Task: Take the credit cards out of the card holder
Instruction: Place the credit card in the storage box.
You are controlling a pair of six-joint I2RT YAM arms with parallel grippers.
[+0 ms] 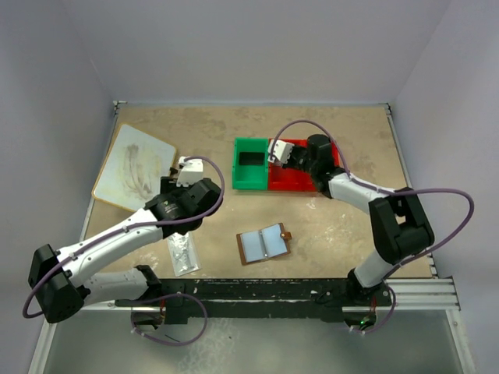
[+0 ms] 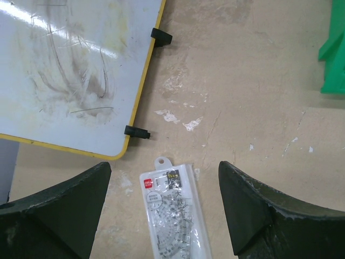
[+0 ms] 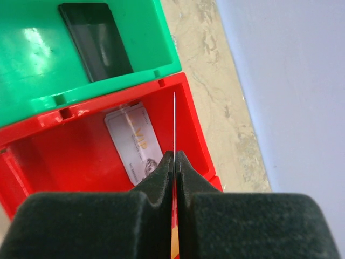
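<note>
One whiteboard (image 1: pixel 132 164) is seen well left of the red bin (image 3: pixel 64 156), and the green bin (image 3: pixel 38 59) is set against that bin's left wall. The wallet (image 1: pixel 263 243) is laid open nearer the arms than the red bin, apart from it. The left gripper (image 2: pixel 164 168), fingers spread, is held by the packet (image 2: pixel 172 216), well left of the red bin. Over the red bin the right gripper (image 3: pixel 174 156) is clamped on an edge-on card (image 3: pixel 174 118), and a silvery card (image 3: pixel 132 143) is laid flat on its floor.

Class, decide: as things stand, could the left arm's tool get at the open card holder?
Probably yes: the card holder lies uncovered between the arms, and the left tool is open and empty.
</note>
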